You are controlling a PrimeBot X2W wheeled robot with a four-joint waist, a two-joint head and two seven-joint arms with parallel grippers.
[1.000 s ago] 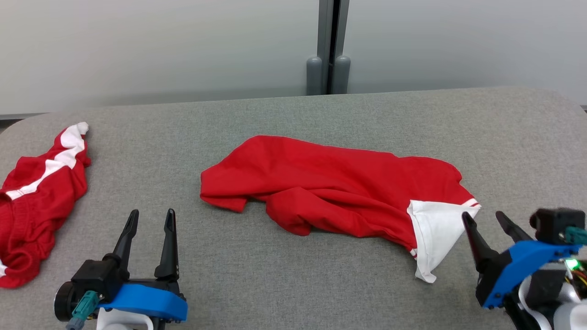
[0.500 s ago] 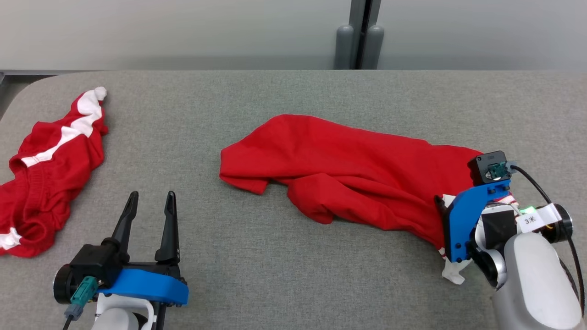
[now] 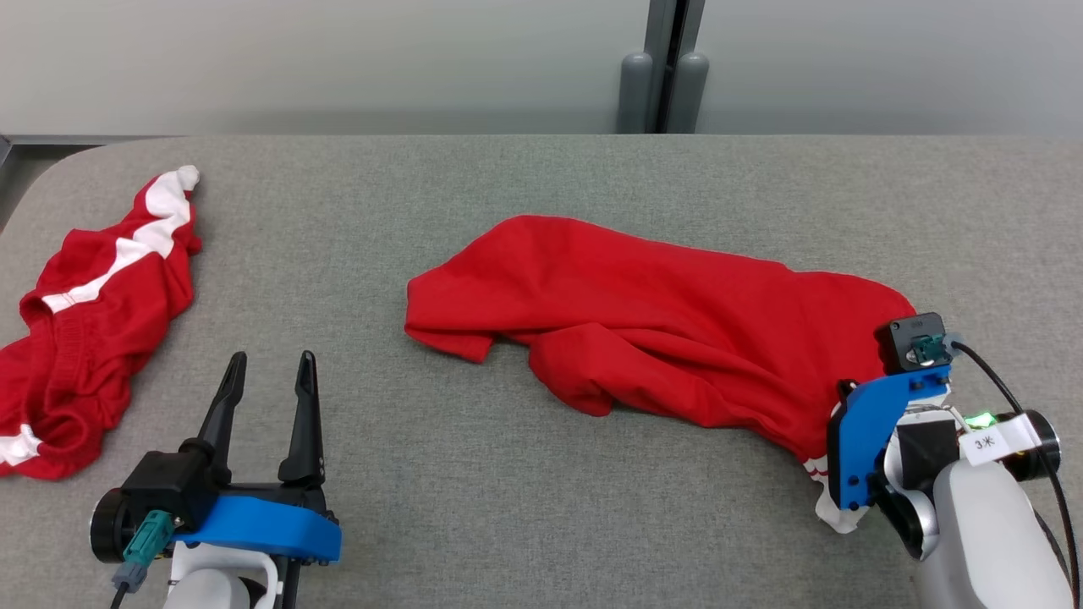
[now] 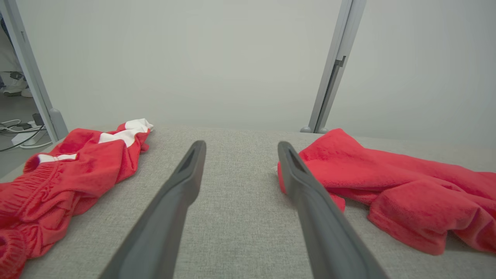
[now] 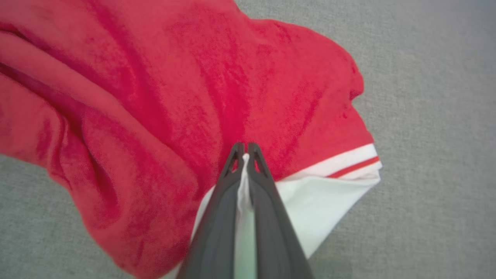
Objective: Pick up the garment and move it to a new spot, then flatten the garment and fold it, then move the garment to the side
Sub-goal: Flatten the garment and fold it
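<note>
Well, the table [image 3: 541, 194] is a broad one with rounded corners, covered in a grey woven cloth that looks flat and unmarked. Behind it stand pale, plain wall panels [image 3: 338, 59], and where two of them meet there is a grey post [image 3: 662, 51] with two rounded feet at the table's far edge.

The red shirt [image 3: 643, 330] lies crumpled on the cloth in front of the post. It stretches from well left of the post to well right of it, slanting toward the near edge, with thick folds along its near side. Its right-hand end turns up a white part [image 5: 321, 193] edged with a thin red stripe.

The right gripper [image 5: 243, 146] comes down on that end, to the right of the post and near the front of the table. Its two dark fingers are pressed together, with a fold of the white cloth pinched between them right where red meets white. From the head view the blue bracket and pale forearm cover the fingertips.

The left gripper [image 3: 272, 357] hangs low over bare cloth, well left of the post and at the near edge. Its fingers are spread wide with nothing between them, pointing toward the panels.

Farthest left of the post, at the table's end, a pair of red shorts [image 3: 93, 313] with white stripes sits in a heap, well apart from the shirt. Beyond that end, the left wrist view catches some cables [image 4: 19, 131] on a pale floor.
</note>
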